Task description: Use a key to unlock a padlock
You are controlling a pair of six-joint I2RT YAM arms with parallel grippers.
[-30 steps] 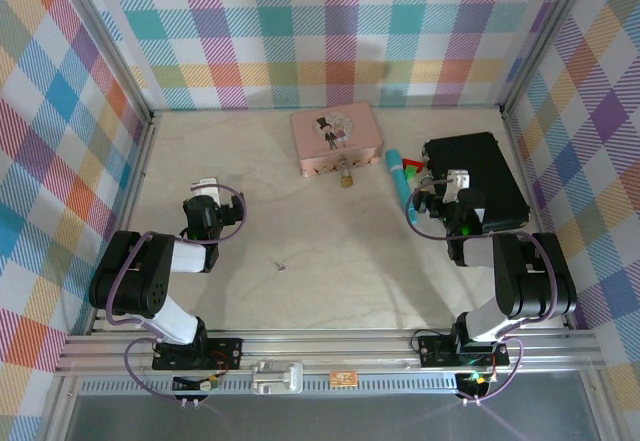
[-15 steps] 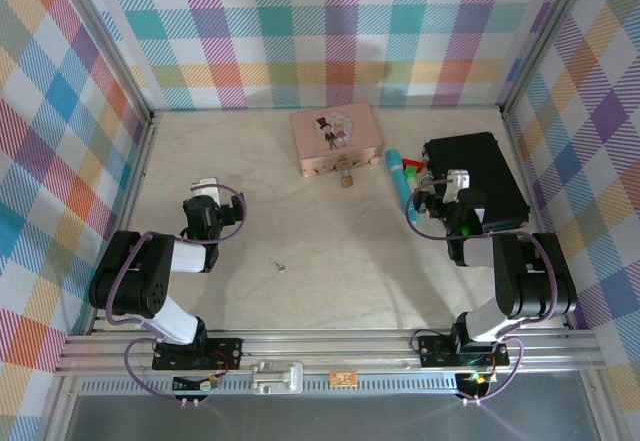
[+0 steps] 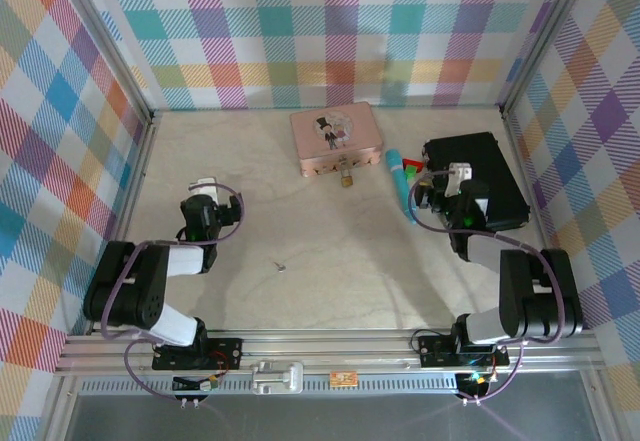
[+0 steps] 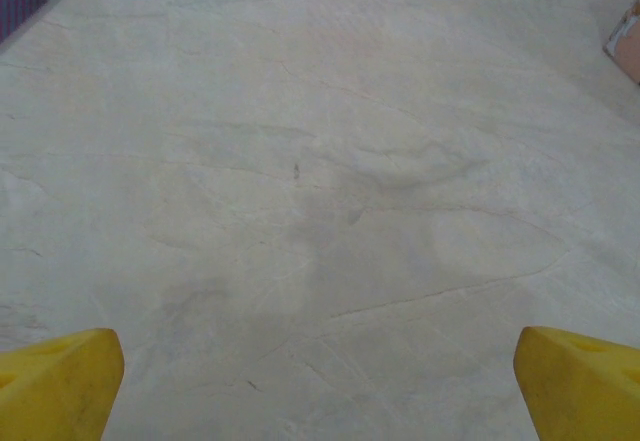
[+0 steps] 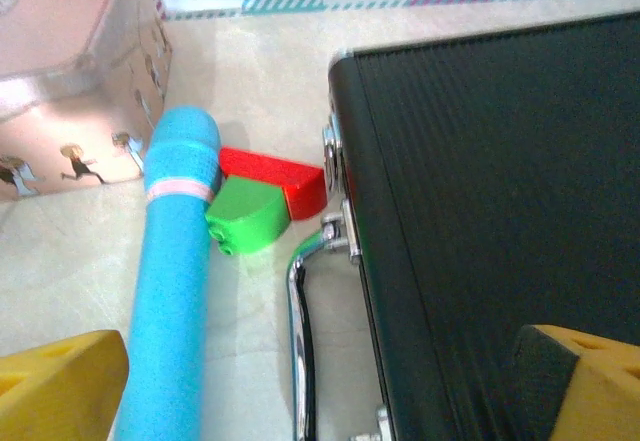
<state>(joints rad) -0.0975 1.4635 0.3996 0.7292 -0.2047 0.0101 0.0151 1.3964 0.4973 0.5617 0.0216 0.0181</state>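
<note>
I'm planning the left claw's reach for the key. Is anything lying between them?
Nothing visible does. Only bare table lies between the left claw and the key; the pink tin and padlock sit farther back, off that path.

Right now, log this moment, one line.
left gripper open | right gripper open, by black case | key loose on table | padlock at pink tin

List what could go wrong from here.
Key is tiny on the table: the open left tool may slip off or flick it away.
Padlock sits against the tin: a grab could drag both.
Right tool hangs over the case and tube, and could knock them.
</note>
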